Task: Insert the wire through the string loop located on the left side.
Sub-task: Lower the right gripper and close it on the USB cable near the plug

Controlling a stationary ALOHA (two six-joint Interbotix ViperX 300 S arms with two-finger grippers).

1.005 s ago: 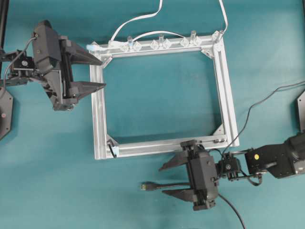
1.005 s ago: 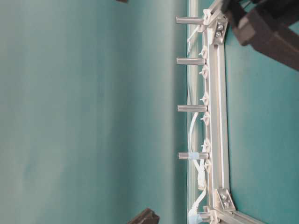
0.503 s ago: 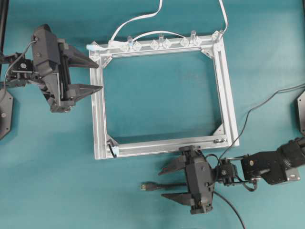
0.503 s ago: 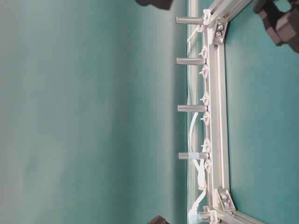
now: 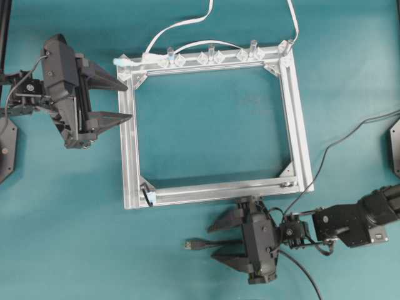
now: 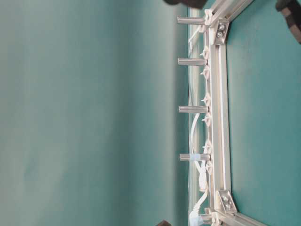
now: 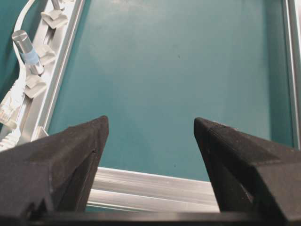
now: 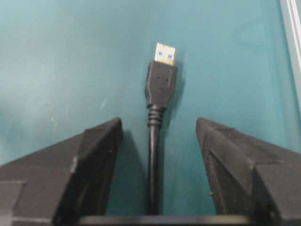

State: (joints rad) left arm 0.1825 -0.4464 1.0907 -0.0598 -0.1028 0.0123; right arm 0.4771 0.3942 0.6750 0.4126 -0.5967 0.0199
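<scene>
Since the earlier frames the right gripper (image 5: 224, 241) has slid lower in the overhead view and a little toward the left, so that its two black fingers now straddle the long thin black wire with the small silver-tipped plug (image 5: 206, 244), while the left gripper (image 5: 122, 101) has drawn slightly away from the square silver aluminium frame (image 5: 130, 156). In the right wrist view the right gripper's fingers (image 8: 99, 146) stand wide apart on either side of the wire (image 8: 154, 155), which runs straight up the middle between them without touching either; its plug end lies flat on the teal table surface (image 5: 206, 125), beyond the fingertips. The wire rests just outside the frame's near bar, and its plug points toward the left of the overhead view. The tiny dark string loop (image 5: 148, 196) sits at the frame's near-left corner, apart from the plug. The left gripper hovers beside the frame's left bar near the far-left corner, fingers spread and holding nothing; its wrist view looks between them across the bar (image 7: 150, 186) into the frame. A white cable (image 5: 181, 24) runs along the far bar, past the clear plastic clips (image 5: 209, 58) and upright posts (image 6: 193, 109).
</scene>
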